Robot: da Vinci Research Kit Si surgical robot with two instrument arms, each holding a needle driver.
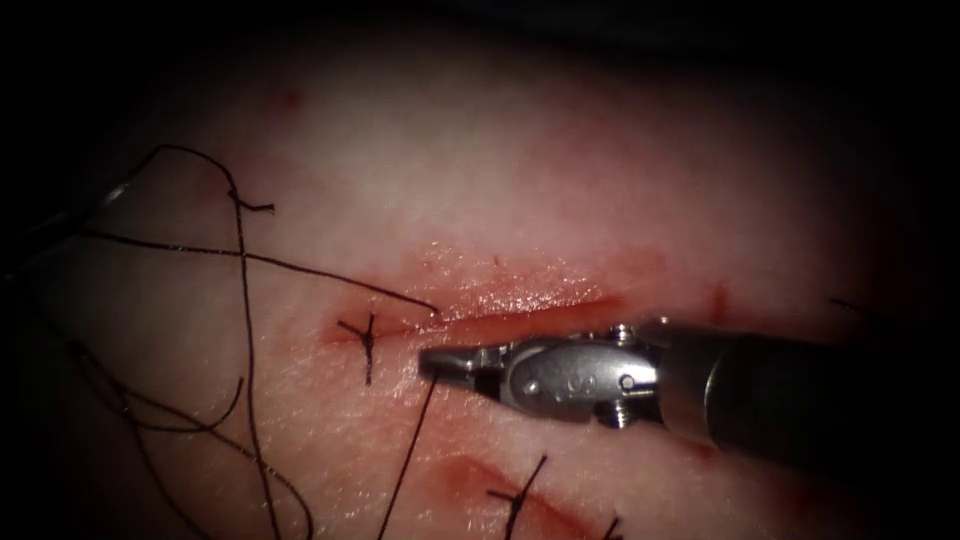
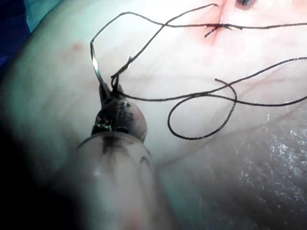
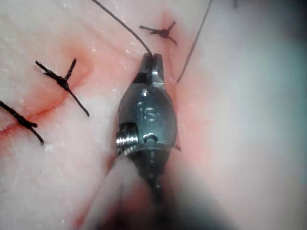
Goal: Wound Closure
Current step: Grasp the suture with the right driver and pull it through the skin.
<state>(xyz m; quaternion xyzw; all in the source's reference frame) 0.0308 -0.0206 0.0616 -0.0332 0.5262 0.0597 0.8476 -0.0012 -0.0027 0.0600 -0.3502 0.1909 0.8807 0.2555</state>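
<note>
- Right arm's silver end effector [image 1: 440, 362] clamped on the thin dark thread [image 1: 405, 465], just below the red cut [image 1: 520, 318] in the pale pork tissue [image 1: 560, 180].
- Left arm's end effector [image 2: 109, 89] gripping the curved steel needle [image 2: 94, 64] at its base, clear of the tissue, well left of the cut.

The only readable mark is a single stamped character, "S" or perhaps "5", on the rounded silver metal wrist housing of the right arm's pincer [image 1: 445, 362]. In the endoscope view it sits on the housing's flank, at about three o'clock from the jaw tips. The right wrist view shows the same pincer [image 3: 152, 61] with the mark on the housing, at six o'clock from the tips. Nothing else can be read.
</note>
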